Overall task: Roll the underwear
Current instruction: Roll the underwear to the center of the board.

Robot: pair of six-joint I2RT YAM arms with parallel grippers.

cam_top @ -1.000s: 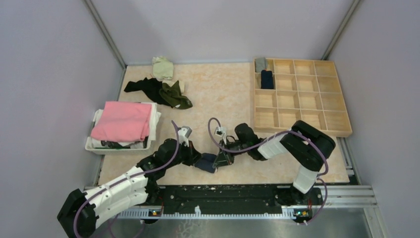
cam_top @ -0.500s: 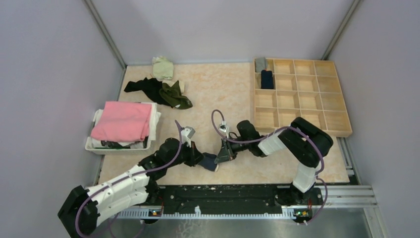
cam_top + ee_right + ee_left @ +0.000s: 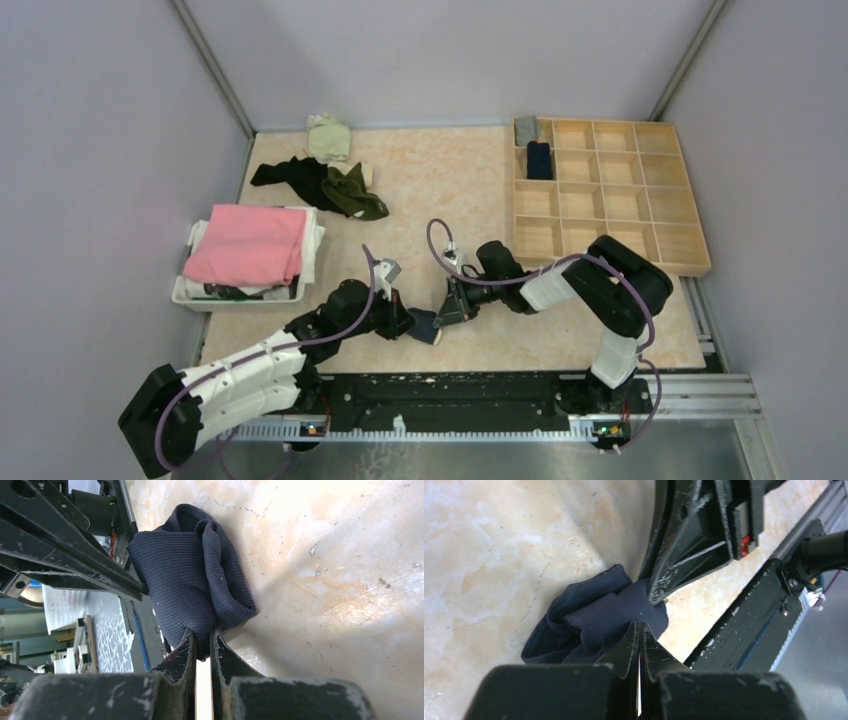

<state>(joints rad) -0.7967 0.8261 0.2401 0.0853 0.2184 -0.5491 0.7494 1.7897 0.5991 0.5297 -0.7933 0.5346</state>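
A small navy ribbed underwear [image 3: 424, 326] lies bunched and partly folded on the beige tabletop near the front edge, between my two grippers. My right gripper [image 3: 202, 636] is shut on its near edge, with fabric pinched between the fingers. My left gripper [image 3: 640, 626] is shut with nothing between its jaws, and its tips rest against the top of the navy underwear [image 3: 599, 620]. The right gripper's fingers [image 3: 684, 555] show just beyond the cloth in the left wrist view. More underwear, black [image 3: 290, 175] and olive green [image 3: 352, 192], lies heaped at the back left.
A wooden compartment tray [image 3: 640, 215] sits at the right, with a grey roll [image 3: 525, 130] and a navy roll [image 3: 538, 159] in its far-left cells. A white basket [image 3: 190, 290] at the left holds a folded pink cloth [image 3: 250, 243]. A pale cloth [image 3: 327, 135] lies by the back wall. The black front rail [image 3: 749, 620] runs close by.
My left arm has crept to the right, up against the navy underwear. The right gripper shifted slightly and stayed shut on the cloth, and the bundle moved a little to the right.
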